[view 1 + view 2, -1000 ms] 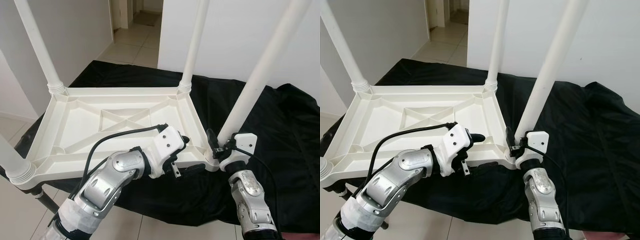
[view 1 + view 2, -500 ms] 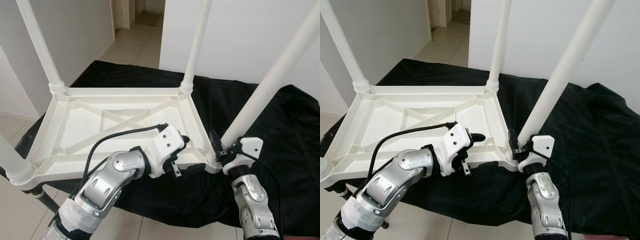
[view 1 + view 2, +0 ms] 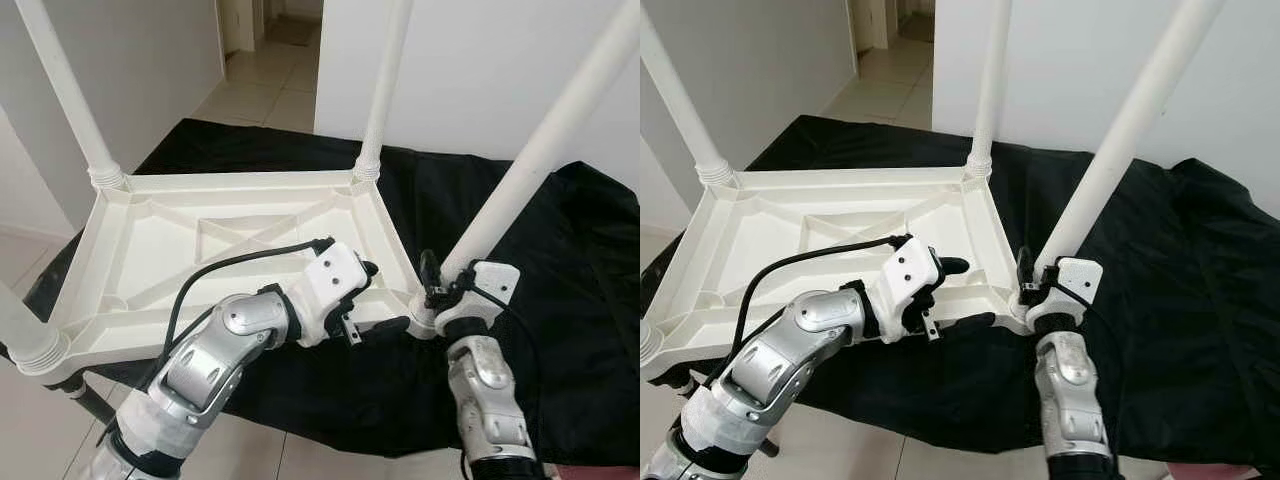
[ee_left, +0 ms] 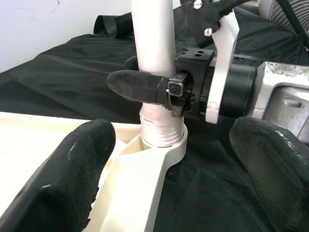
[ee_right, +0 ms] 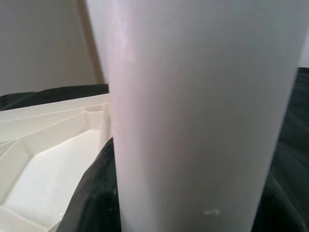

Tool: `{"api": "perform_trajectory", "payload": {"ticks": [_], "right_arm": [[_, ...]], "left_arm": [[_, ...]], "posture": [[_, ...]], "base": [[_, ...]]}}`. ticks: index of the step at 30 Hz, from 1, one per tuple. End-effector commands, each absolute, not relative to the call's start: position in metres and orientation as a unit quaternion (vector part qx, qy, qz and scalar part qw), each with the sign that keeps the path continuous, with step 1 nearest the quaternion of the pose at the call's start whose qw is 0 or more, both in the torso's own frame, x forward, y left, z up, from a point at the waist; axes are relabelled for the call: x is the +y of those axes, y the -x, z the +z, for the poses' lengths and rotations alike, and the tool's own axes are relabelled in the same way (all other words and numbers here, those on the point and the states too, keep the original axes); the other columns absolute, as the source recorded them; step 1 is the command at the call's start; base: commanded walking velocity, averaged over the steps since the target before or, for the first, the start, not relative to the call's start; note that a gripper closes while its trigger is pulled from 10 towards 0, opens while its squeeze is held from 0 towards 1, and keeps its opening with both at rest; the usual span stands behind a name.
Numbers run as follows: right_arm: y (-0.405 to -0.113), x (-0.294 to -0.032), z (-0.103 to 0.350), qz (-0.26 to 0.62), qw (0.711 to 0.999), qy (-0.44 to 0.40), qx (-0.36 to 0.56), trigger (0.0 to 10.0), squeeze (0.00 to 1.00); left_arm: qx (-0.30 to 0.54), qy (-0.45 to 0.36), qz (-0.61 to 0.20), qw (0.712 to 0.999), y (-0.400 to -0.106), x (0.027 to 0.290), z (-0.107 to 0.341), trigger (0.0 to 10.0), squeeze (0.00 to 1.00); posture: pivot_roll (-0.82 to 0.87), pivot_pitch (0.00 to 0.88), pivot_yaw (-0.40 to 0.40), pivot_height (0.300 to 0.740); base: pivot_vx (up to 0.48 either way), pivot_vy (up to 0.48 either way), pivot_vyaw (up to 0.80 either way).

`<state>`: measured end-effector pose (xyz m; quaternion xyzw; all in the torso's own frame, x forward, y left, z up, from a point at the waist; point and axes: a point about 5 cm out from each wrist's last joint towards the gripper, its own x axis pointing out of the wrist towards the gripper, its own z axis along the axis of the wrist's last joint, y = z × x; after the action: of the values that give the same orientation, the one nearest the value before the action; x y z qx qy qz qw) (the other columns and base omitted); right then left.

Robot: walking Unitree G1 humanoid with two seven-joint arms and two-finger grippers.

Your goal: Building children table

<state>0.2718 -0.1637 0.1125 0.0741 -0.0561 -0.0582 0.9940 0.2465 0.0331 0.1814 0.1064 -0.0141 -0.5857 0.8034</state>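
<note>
- White children table lies upside down on black cloth, legs pointing up.
- Right gripper jaws clenched around the near-right leg just above its corner socket; leg tilts outward.
- Left gripper jaws spread wide, straddling the near rim beside that corner.
- Tiled floor beyond the far edge.

— Where is there room to pass?
— Over the ribbed middle of the upturned tabletop, between its legs.
— And the near right corner?
— Crowded: the tilted leg, the right gripper clamped on it, and the left gripper straddling the near rim.
</note>
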Motion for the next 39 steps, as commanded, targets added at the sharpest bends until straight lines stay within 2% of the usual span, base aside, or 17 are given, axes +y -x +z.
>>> {"api": "perform_trajectory", "payload": {"ticks": [1, 9, 12, 19, 20, 23, 29, 30, 31, 32, 34, 35, 38, 39], "right_arm": [[-0.261, -0.164, 0.074, -0.114, 0.99, -0.07, 0.035, 10.0, 0.0], [-0.262, -0.16, 0.087, -0.106, 0.994, -0.037, -0.015, 10.0, 0.0], [-0.261, -0.148, 0.104, -0.047, 0.997, -0.017, -0.067, 10.0, 0.0], [-0.263, -0.145, 0.13, 0.003, 0.993, -0.003, -0.117, 10.0, 0.0], [-0.265, -0.146, 0.14, 0.025, 0.991, -0.004, -0.129, 10.0, 0.0], [-0.27, -0.151, 0.159, 0.069, 0.987, -0.002, -0.143, 10.0, 0.0], [-0.276, -0.158, 0.176, 0.115, 0.982, 0.004, -0.148, 10.0, 0.0], [-0.277, -0.159, 0.181, 0.137, 0.979, 0.006, -0.149, 10.0, 0.0], [-0.277, -0.159, 0.181, 0.137, 0.979, 0.006, -0.149, 10.0, 0.0], [-0.278, -0.159, 0.186, 0.169, 0.974, 0.015, -0.147, 10.0, 0.0], [-0.278, -0.159, 0.186, 0.169, 0.974, 0.015, -0.147, 10.0, 0.0], [-0.278, -0.159, 0.189, 0.221, 0.966, 0.02, -0.135, 10.0, 0.0], [-0.278, -0.159, 0.189, 0.221, 0.966, 0.02, -0.135, 10.0, 0.0], [-0.277, -0.158, 0.19, 0.262, 0.957, 0.028, -0.125, 10.0, 0.0]], "left_arm": [[-0.013, -0.109, -0.581, 0.806, -0.248, 0.033, 0.181, 10.0, 0.0], [-0.013, -0.109, -0.579, 0.808, -0.247, 0.034, 0.181, 10.0, 0.0], [-0.014, -0.109, -0.577, 0.809, -0.248, 0.034, 0.181, 10.0, 0.0], [-0.016, -0.107, -0.576, 0.81, -0.251, 0.035, 0.184, 10.0, 0.0], [-0.015, -0.095, -0.578, 0.81, -0.253, 0.036, 0.187, 10.0, 1.0], [-0.022, -0.065, -0.589, 0.805, -0.257, 0.037, 0.198, 10.0, 1.0], [-0.046, -0.067, -0.598, 0.797, -0.263, 0.036, 0.214, 10.0, 1.0], [-0.058, -0.063, -0.606, 0.791, -0.264, 0.036, 0.221, 10.0, 0.33], [-0.058, -0.063, -0.606, 0.791, -0.264, 0.036, 0.221, 10.0, 0.33], [-0.075, -0.055, -0.62, 0.779, -0.264, 0.034, 0.23, 10.0, 0.0], [-0.075, -0.055, -0.62, 0.779, -0.264, 0.034, 0.23, 10.0, 0.0], [-0.089, -0.038, -0.633, 0.768, -0.266, 0.032, 0.242, 10.0, 0.0], [-0.089, -0.038, -0.633, 0.768, -0.266, 0.032, 0.242, 10.0, 0.0], [-0.101, -0.024, -0.646, 0.756, -0.268, 0.031, 0.251, 10.0, 0.0]], "posture": [[-0.05, 0.0, -0.03, 0.74], [-0.05, 0.0, -0.038, 0.74], [-0.05, 0.0, -0.038, 0.74], [-0.05, 0.0, -0.04, 0.74], [-0.05, 0.0, -0.041, 0.74], [-0.05, 0.0, -0.043, 0.74], [-0.05, 0.0, -0.048, 0.74], [-0.05, 0.0, -0.048, 0.74], [-0.05, 0.0, -0.048, 0.74], [-0.05, 0.0, -0.049, 0.74], [-0.05, 0.0, -0.049, 0.74], [-0.05, 0.0, -0.051, 0.74], [-0.05, 0.0, -0.051, 0.74], [-0.05, 0.0, -0.05, 0.74]], "base": [[0.0, 0.0, 0.0], [0.0, 0.0, 0.0], [0.0, 0.0, 0.0], [0.0, 0.0, 0.0], [0.0, 0.0, 0.0], [0.0, 0.0, 0.0], [0.0, 0.0, 0.0], [0.0, 0.0, 0.0], [0.0, 0.0, 0.0], [0.0, 0.0, 0.0], [0.0, 0.0, 0.0], [0.0, 0.0, 0.0], [0.0, 0.0, 0.0], [0.0, 0.0, 0.0]]}}
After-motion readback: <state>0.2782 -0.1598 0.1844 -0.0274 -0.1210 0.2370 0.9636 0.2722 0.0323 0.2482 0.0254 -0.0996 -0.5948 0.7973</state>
